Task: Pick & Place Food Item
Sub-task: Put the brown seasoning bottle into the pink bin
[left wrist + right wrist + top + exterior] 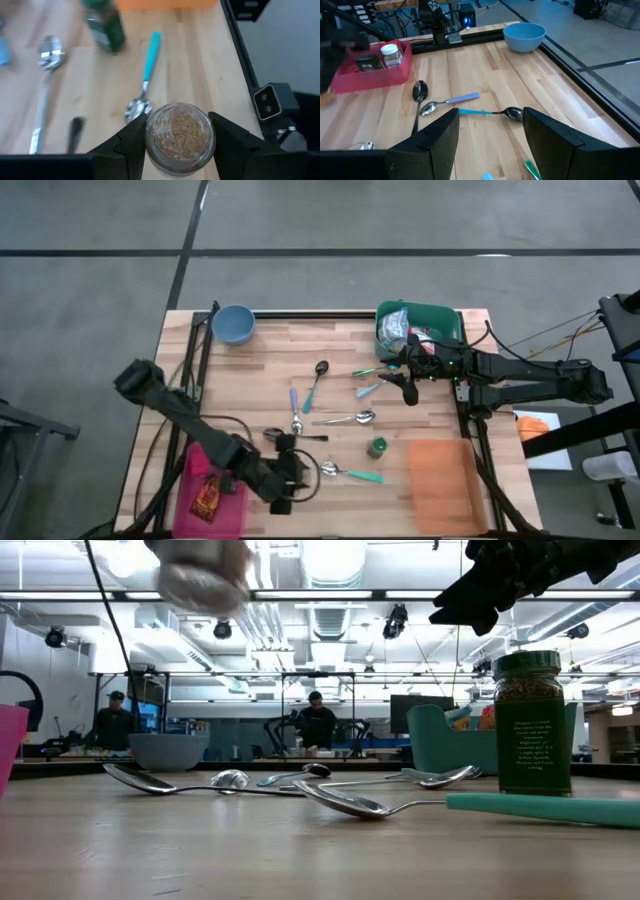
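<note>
A small clear jar of brown granules (pixel 175 137) sits between the fingers of my left gripper (pixel 177 119), which is shut on it. This is near the table's near edge, just right of the pink bin (pixel 190 500). The low view shows the jar (pixel 205 575) blurred, high above the table. A green-lidded spice jar (pixel 377 447) stands upright on its base on the wood. My right gripper (pixel 490 117) hangs open over the table's far right part, beside the green bin (pixel 440 315), with nothing between its fingers. My left gripper pinches the jar's round side wall (pixel 149 145) between its two fingers, one on each opposite side. The fingers slant down toward the table's right side. One round end of the jar faces the wrist camera. The jar is lifted clear of the table.
Several spoons (pixel 345 420) lie scattered across the middle of the table. A blue bowl (pixel 233 323) stands at the far left and an orange mat (pixel 440 470) lies at the near right. The pink bin holds a dark packet (pixel 367 64) and a white-lidded jar (pixel 391 55). Packaged food (pixel 400 328) fills the green bin.
</note>
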`<control>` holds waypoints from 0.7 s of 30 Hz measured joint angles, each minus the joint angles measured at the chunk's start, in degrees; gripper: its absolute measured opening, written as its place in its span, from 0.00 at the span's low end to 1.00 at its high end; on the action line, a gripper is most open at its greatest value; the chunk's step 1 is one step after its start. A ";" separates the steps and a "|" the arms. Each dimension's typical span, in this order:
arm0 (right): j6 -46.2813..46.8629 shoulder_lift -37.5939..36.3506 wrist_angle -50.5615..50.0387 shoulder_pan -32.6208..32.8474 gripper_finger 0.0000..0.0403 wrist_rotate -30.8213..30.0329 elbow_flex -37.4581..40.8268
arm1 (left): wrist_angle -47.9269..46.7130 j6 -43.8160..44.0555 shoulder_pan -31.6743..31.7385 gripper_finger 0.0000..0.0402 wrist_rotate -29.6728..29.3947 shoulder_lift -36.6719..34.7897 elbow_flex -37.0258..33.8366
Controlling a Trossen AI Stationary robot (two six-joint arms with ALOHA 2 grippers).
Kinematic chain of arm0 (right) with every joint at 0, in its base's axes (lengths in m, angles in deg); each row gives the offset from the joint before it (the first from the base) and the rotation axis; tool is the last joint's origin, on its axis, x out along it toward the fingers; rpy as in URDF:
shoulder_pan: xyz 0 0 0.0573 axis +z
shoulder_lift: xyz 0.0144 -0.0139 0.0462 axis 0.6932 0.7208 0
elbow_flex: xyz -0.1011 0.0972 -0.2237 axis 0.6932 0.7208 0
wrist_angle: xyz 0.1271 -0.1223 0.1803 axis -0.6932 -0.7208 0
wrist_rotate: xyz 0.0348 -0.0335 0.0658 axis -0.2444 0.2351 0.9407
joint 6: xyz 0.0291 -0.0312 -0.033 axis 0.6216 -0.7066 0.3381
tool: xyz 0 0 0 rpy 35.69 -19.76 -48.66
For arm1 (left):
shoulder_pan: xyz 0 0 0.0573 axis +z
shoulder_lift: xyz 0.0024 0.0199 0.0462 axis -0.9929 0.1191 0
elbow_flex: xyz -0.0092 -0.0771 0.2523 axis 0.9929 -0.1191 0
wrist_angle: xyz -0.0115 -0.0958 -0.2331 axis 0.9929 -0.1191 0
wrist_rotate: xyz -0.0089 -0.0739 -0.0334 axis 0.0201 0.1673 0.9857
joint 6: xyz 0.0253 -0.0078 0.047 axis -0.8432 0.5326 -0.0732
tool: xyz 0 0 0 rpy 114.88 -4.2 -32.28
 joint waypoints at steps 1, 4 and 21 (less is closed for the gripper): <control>0.02 0.00 0.00 -0.02 0.53 0.00 0.00 | -1.86 1.49 -0.75 0.43 -1.24 -1.42 0.03; 0.01 0.00 0.00 -0.02 0.53 -0.02 0.00 | -6.83 5.83 -3.21 0.43 -5.44 -5.07 0.00; 0.02 0.02 0.00 -0.02 0.53 -0.02 0.00 | -34.27 36.33 -10.69 0.43 -11.28 -13.24 1.04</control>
